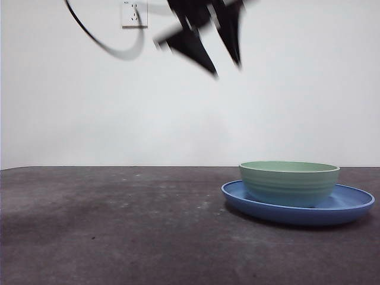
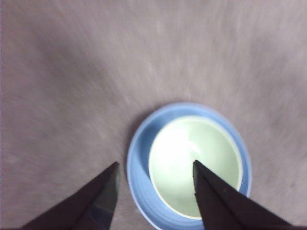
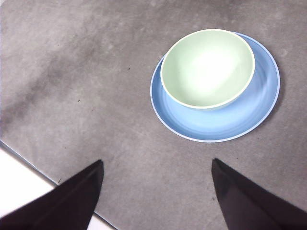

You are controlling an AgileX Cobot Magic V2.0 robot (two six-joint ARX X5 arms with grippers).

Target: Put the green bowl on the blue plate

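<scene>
One pale mint-green ridged bowl sits on the glossy blue plate, lower right of the grey table. The left end effector, open and empty, is blurred high above at upper centre.

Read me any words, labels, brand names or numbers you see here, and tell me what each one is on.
None can be read.
Green bowl: no text.
Blue plate: no text.
Wall socket: a tiny mark at its top corner, too small to read.
Table: plain and dark, no text.
</scene>
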